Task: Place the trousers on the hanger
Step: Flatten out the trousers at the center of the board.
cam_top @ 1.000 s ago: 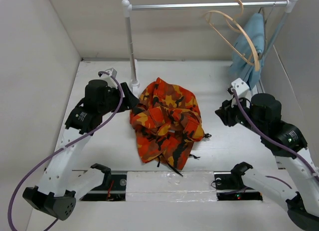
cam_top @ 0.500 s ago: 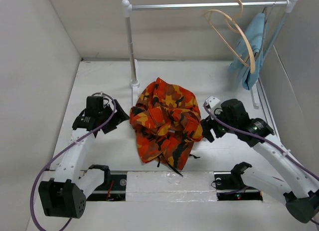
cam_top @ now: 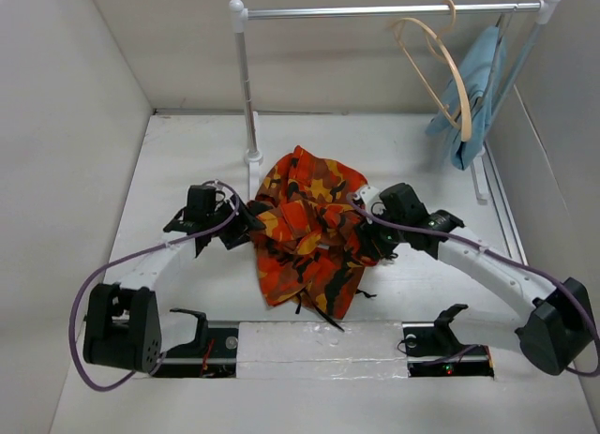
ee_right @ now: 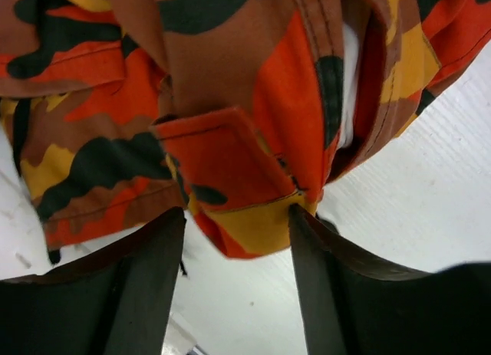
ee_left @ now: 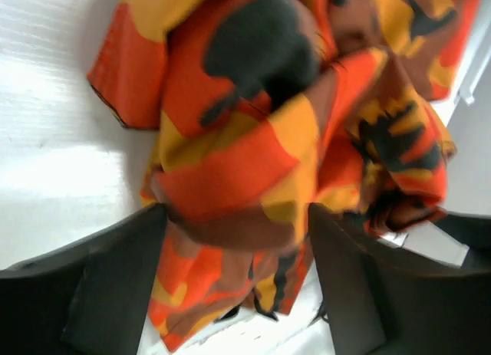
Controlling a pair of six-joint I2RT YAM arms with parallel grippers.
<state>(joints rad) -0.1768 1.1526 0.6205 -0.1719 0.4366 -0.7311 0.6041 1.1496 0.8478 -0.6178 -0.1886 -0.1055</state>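
Change: both my arms have swung in and down from wide out. L tool (cam_top: pixel 241 227) is now at the left edge of the trousers (cam_top: pixel 314 232), R tool (cam_top: pixel 367 235) at their right edge.
L tool: released, fingers spread. A rumpled fold sits between them, not pinched.
R tool: released too, fingers apart. An orange-yellow flap lies between the tips, not clamped.
Trousers: crumpled heap on the desk (cam_top: pixel 187 153), right between my 2 tools and touching both. Black drawstrings trail out on the base side of the tools.
Hanger (cam_top: pixel 441 64): on the rail (cam_top: pixel 375 10), well beyond and above R tool, bare. It has turned a bit on its hook. Blue cloth (cam_top: pixel 469 106) hangs just beside it.
Meaning: approach looks done, grasp is the step in hand. Task barely begun, nothing lifted.
Next: prob. close both tools, then raise and spread the cloth.
Risk: heap is so bunched I can't tell which part each tool is on. Could lift a tangle, not a leg or waistband.
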